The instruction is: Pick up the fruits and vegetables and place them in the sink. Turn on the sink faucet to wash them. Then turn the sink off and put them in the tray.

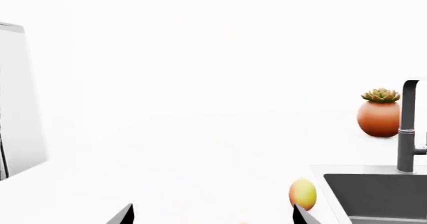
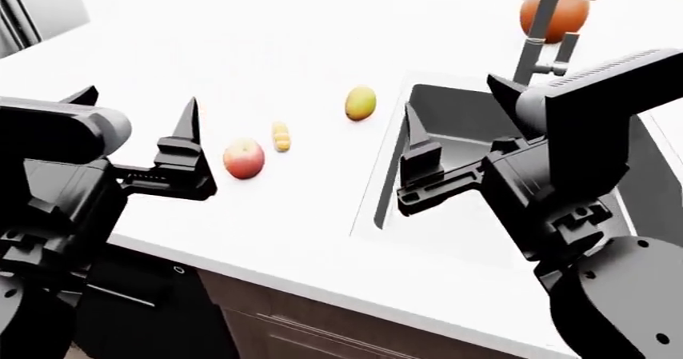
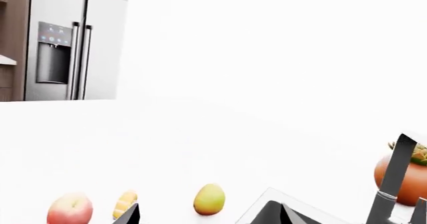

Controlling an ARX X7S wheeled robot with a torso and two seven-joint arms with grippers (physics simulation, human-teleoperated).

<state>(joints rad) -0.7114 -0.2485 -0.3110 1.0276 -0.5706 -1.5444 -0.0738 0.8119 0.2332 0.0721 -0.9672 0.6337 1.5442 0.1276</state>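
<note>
Worktop, head view: white worktop point(image 2: 299, 215) is carrying all produce; the sink point(image 2: 449, 127) is sitting empty to its right.
Fruits, head view: pinkish apple point(image 2: 243, 158) is lying just beside the left claw point(image 2: 139, 127); yellow-green mango point(image 2: 361, 102) is resting near the sink edge; a small orange-yellow item point(image 2: 281, 136) is lying between them.
Claws, head view: left claw and right claw point(image 2: 459, 119) are both hanging released, grasping nothing; the right one is hovering over the sink.
Left wrist view: mango point(image 1: 303, 194) is showing beside the basin; faucet point(image 1: 408, 126) is standing before a potted succulent point(image 1: 380, 113).
Right wrist view: apple point(image 3: 69, 209) and mango point(image 3: 209, 199) are sitting on the worktop; a refrigerator point(image 3: 73, 44) is standing behind.
Progress: nothing is yet moved; picking, washing and traying are all remaining. Tray is not showing.
</note>
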